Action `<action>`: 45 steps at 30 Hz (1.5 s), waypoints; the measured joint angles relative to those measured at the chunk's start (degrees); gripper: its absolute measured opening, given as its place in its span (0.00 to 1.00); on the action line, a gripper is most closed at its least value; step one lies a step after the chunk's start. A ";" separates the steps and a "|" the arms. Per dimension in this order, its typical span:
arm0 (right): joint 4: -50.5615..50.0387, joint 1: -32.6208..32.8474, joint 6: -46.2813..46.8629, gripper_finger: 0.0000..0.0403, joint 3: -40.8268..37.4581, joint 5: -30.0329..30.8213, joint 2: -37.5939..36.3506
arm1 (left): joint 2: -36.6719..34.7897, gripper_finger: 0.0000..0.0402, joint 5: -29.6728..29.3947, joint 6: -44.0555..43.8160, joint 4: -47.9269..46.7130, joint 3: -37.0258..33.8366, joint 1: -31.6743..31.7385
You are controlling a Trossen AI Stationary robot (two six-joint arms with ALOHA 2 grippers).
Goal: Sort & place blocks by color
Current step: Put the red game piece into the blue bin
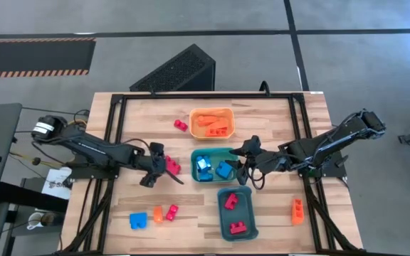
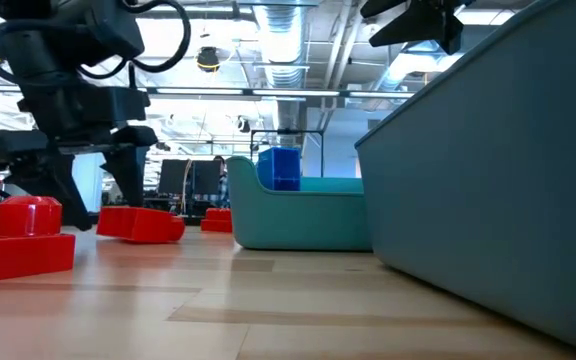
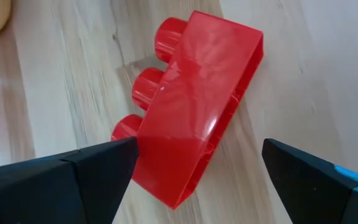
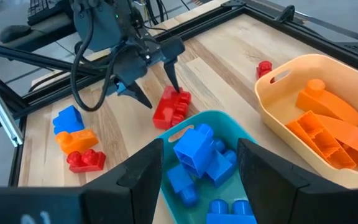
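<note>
Lab: exposed ceiling ducts [image 2: 286, 40], monitors [image 2: 190, 180], concrete floor [image 1: 361, 43].

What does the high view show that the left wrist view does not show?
Only the high view: most of the orange tray, the green tray, the teal tray, the right tool over the green tray, and loose blocks at the table's front.

Both: the red block, its studs lying sideways, between the open left tool's fingers.

we see an orange tray [image 1: 223, 114] near the table's [image 1: 276, 220] far edge, a teal tray [image 1: 194, 158] at its middle, and a darker tray [image 1: 251, 213] toward the near edge.
</note>
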 joint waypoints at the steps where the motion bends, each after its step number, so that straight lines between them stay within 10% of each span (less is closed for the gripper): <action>1: -0.02 0.00 0.00 0.55 0.00 0.00 0.00 | 0.57 0.84 -0.11 0.02 0.18 0.01 0.00; 25: -0.24 0.04 0.57 0.55 0.00 -0.01 0.00 | -0.28 0.81 0.20 5.16 -8.16 8.40 0.62; 38: -0.59 0.52 1.49 0.55 0.00 0.02 0.00 | 15.07 0.80 4.24 8.80 -4.12 9.43 5.47; 45: -0.78 0.48 1.51 0.55 0.00 0.09 0.00 | 10.51 0.55 4.87 7.78 -3.45 8.73 5.86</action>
